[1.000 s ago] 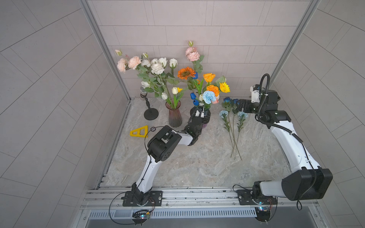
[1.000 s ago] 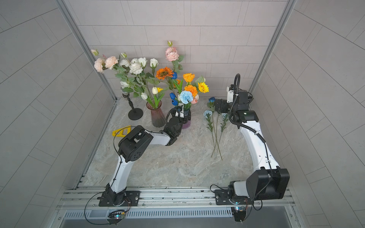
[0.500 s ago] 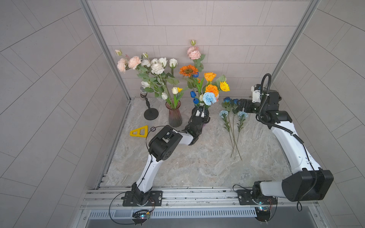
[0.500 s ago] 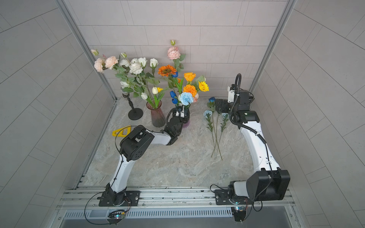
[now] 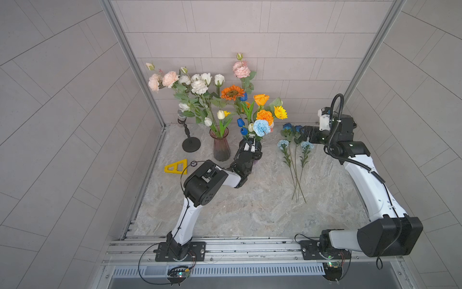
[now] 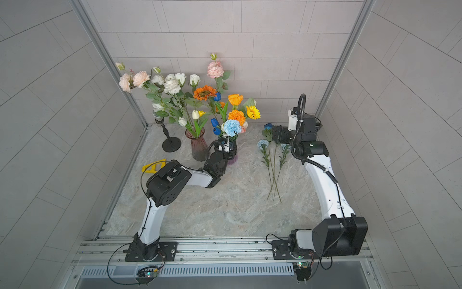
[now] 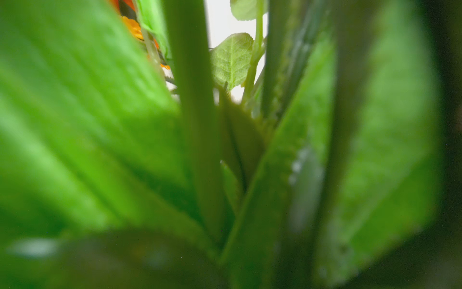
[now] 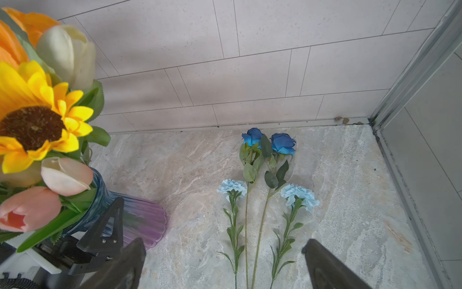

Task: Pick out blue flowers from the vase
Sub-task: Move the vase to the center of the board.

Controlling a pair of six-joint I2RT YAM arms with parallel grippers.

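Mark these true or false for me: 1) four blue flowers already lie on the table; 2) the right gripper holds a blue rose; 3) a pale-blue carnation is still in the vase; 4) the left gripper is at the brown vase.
1) True: two deep-blue roses and two pale-blue carnations lie side by side on the table.
2) False: the right gripper hovers open and empty above them.
3) True: a pale-blue carnation stands in the blue-purple vase.
4) False: the left gripper is at the blue-purple vase; the brown vase stands beside it.
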